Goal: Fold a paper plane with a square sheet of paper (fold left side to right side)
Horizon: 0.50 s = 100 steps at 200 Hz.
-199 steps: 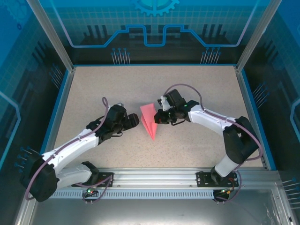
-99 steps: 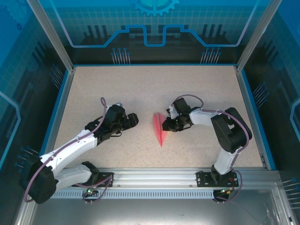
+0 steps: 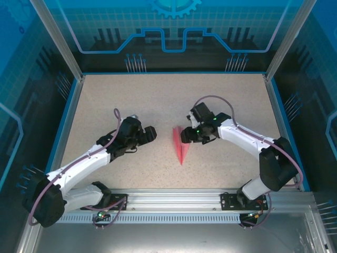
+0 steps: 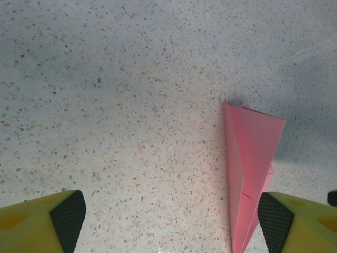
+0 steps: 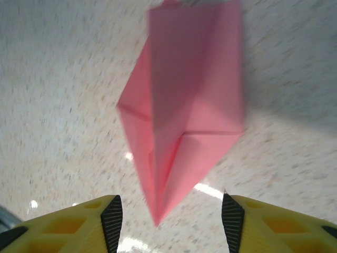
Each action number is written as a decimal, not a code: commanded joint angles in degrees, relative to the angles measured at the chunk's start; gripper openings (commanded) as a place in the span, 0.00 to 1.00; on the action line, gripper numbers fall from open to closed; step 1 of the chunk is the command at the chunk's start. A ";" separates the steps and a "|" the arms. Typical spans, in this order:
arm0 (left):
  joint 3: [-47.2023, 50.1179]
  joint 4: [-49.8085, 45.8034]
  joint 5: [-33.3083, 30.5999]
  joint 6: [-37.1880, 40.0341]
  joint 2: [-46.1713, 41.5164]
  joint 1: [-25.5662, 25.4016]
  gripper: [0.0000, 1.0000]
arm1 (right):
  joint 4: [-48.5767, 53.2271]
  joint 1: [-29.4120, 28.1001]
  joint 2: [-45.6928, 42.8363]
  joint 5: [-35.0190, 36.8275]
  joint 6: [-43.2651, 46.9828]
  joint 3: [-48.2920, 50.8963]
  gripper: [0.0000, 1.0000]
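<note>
Top external: paper plane (image 3: pixel 180 145) points nearward.

Bare table (image 3: pixel 158 100) lies beyond and in front of the paper plane (image 3: pixel 180 145), with room to pass. An open strip separates the plane from the left gripper (image 3: pixel 149 134). The right gripper (image 3: pixel 185 136) crowds the plane's right edge, possibly touching; that wrist view is blurred. A blue rim (image 3: pixel 174 73) borders the far side of the table.

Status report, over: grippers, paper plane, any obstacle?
Left gripper open. Right gripper open, at paper plane. It lies free on table. No obstacle seen.
</note>
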<state>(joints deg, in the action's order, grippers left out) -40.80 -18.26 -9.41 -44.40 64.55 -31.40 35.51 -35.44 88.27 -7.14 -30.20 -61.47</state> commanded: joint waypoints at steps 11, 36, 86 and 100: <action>-2.27 0.95 0.43 1.41 1.43 0.57 0.89 | 4.74 -5.50 6.21 3.56 -5.82 -1.48 0.55; -2.01 0.66 0.86 1.38 1.46 0.65 0.89 | 4.54 -6.78 10.67 3.40 -6.03 -3.62 0.54; -0.85 0.78 0.86 0.92 0.84 0.85 0.90 | 4.06 -7.78 15.78 2.75 -5.24 -6.20 0.44; -0.85 0.71 0.97 1.07 0.85 0.89 0.90 | 4.04 -7.77 17.02 2.94 -5.14 -7.01 0.41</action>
<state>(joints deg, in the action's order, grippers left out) -40.82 -17.72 -9.15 -44.40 65.95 -31.22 38.52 -42.26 102.83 -4.49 -35.14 -66.24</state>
